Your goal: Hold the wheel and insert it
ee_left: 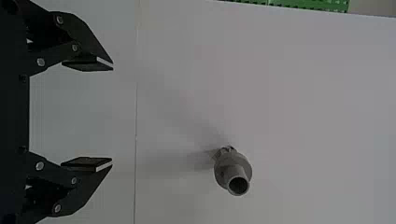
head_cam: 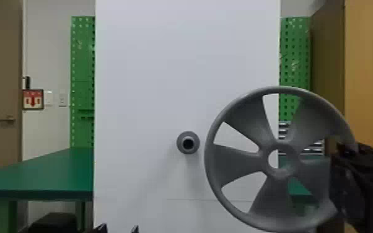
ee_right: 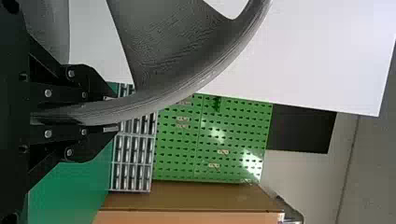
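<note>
And here's the big grey five-spoked wheel (head_cam: 238, 161), lower right of the head view, upright; the right gripper (ee_right: 111, 113) is clamped on its rim; looks like stiff plastic, probably light for its breadth; smooth, so it may pivot in that one-sided hold; the opposite rim, facing the frame's middle, seems the place for a second grip, and the left gripper (ee_left: 112, 115) has its fingers spread, empty; just below centre, the round grey peg (head_cam: 188, 136) juts from the tall white panel (head_cam: 186, 62), and could catch the rim; green table (head_cam: 49, 173) lower left, well apart.
</note>
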Controlling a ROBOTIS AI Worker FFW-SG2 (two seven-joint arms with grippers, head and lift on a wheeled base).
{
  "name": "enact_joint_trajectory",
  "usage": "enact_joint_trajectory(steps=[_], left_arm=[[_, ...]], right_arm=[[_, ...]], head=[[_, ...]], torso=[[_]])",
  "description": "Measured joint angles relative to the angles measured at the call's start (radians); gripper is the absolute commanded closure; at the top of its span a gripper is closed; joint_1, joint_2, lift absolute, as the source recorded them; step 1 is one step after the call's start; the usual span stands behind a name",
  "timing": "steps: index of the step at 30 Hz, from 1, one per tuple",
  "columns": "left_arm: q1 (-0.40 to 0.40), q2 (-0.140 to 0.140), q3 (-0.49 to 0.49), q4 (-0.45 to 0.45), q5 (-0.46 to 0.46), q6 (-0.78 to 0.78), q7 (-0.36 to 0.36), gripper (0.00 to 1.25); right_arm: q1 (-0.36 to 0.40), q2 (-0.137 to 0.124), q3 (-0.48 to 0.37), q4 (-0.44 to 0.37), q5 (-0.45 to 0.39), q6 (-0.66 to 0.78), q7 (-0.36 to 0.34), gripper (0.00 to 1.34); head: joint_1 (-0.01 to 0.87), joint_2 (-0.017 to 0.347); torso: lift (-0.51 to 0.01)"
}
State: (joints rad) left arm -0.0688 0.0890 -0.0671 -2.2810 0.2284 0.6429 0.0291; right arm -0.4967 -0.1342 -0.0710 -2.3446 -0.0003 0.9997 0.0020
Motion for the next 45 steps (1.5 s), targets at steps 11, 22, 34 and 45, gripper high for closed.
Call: enact_joint_trajectory(steps=[11,22,34,45], left_arm=[[-0.002,0.0,0.0,0.0,0.0,0.001,0.0,0.52],[-0.002,0.0,0.0,0.0,0.002,0.002,0.0,0.52],[-0.001,0.0,-0.001,0.0,0.002,0.003,0.0,0.52],[-0.002,0.0,0.0,0.0,0.003,0.003,0.0,0.52]], right_arm=[[-0.026,-0.01,0.005,0.017,-0.017,0.035,0.004,1.06],[-0.037,-0.012,0.004,0.024,-0.014,0.04,0.006,1.06],[-0.086,-0.012,0.019,0.031,-0.011,0.075,0.006,1.06],[-0.094,0.002,0.03,0.036,0.012,0.088,0.006,1.06]], head=[[0.005,0.075],[0.005,0.075],[0.005,0.075],[0.005,0.075]], torso=[[-0.482],[-0.482],[-0.482],[-0.482]])
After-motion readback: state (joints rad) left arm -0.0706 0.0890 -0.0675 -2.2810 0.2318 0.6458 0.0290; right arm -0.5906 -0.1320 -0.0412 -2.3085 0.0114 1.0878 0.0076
